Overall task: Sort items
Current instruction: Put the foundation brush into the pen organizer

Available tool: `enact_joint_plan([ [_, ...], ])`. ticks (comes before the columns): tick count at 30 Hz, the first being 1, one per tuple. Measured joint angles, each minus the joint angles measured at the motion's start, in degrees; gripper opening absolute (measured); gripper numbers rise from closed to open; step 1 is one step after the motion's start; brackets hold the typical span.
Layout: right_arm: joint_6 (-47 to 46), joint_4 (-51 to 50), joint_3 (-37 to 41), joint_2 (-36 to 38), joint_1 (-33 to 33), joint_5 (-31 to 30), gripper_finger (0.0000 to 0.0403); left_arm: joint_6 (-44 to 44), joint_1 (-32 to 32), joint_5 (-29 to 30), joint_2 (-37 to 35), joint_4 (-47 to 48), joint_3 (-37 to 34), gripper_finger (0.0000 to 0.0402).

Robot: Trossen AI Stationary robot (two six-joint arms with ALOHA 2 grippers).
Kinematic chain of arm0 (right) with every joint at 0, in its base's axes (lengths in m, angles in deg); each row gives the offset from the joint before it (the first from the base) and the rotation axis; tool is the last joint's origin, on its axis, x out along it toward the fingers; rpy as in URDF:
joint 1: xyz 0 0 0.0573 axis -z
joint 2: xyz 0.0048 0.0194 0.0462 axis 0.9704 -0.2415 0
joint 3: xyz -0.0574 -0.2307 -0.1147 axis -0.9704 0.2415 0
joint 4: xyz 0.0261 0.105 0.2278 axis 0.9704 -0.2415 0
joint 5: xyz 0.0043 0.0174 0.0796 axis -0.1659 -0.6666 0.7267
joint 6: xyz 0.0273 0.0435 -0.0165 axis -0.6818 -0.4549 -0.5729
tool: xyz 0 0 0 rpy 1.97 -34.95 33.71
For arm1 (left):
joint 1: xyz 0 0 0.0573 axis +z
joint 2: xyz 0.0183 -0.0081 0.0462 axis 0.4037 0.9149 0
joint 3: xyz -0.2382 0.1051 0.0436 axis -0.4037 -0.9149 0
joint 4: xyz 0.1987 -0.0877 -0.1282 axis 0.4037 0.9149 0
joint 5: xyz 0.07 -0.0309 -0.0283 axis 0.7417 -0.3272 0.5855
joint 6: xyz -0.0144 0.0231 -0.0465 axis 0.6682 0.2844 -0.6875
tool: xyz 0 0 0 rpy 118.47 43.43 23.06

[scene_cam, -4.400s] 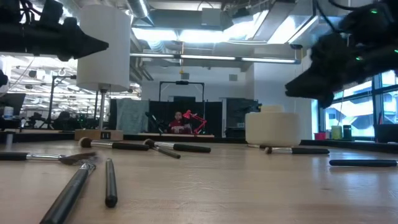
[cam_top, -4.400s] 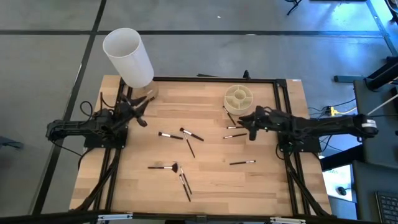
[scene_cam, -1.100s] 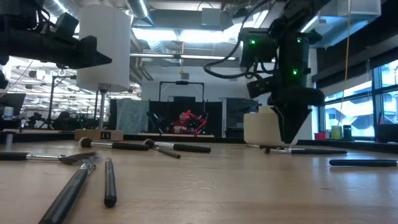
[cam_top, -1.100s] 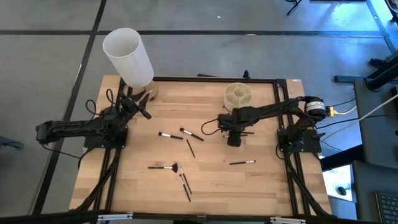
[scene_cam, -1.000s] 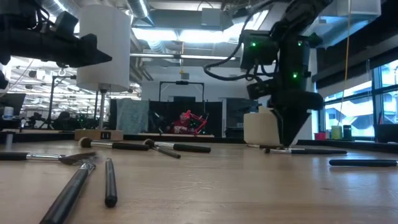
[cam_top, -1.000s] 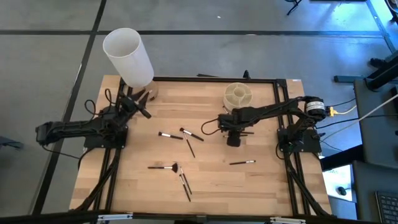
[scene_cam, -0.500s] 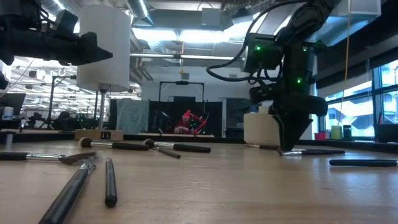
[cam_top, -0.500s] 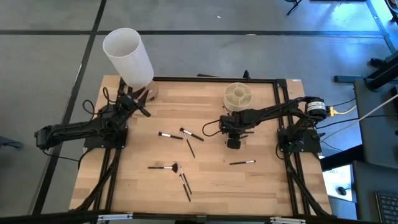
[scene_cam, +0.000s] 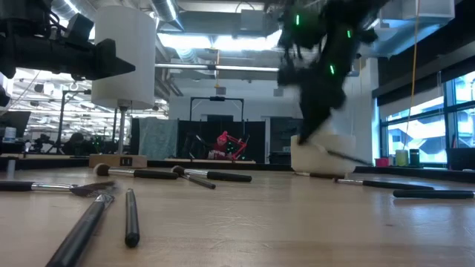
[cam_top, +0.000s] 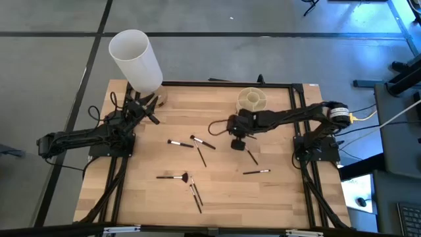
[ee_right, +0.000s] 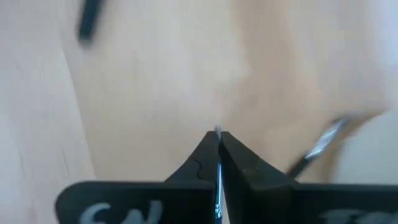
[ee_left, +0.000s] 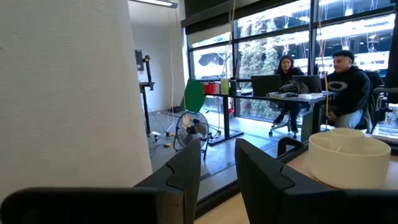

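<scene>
right arm (scene_cam: 319,67) motion-blurred in low view, thin item (ee_right: 217,186) mostly hidden between its closed jaws, white cylinder (ee_left: 62,99) cut off

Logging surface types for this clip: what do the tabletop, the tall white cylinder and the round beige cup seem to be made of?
Tabletop: pale wood with visible plank seams, matte. Tall white cylinder: smooth, thin-walled, open-topped, probably plastic or card. Round beige cup: one-piece moulded dividers, matte, likely plastic.
</scene>
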Motion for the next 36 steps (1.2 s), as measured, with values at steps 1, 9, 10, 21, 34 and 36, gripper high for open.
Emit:
enact_joint_plan([
  [1,0.51,0.39,-1.08,1.68,0.23,-1.62,0.0006,0.0,0.0,0.0,0.0,0.24,0.0,0.0095],
  [9,2.14,21.32,2.27,17.03,6.96,-14.76,0.0005,-0.56,-0.01,-0.29,0.0,1.34,0.0,0.0095],
  [10,2.59,25.94,4.4,18.36,8.05,-15.4,0.0005,-1.03,-0.09,-0.59,0.0,1.46,0.0,0.0095],
  [21,2.88,51.88,24.86,22.53,19.28,-19.26,0.0005,-1.53,-0.11,-2.9,0.0,2.38,0.0,0.0095],
  [34,-5.66,41.77,24.24,22.53,23.9,-12.08,0.0135,-2.96,-0.11,-2.5,0.0,2.37,0.0,0.0095],
  [36,-5.47,37.93,21.93,22.53,23.64,-11.61,0.0152,-2.93,-0.11,-2.7,0.0,2.37,0.0,0.0095],
])
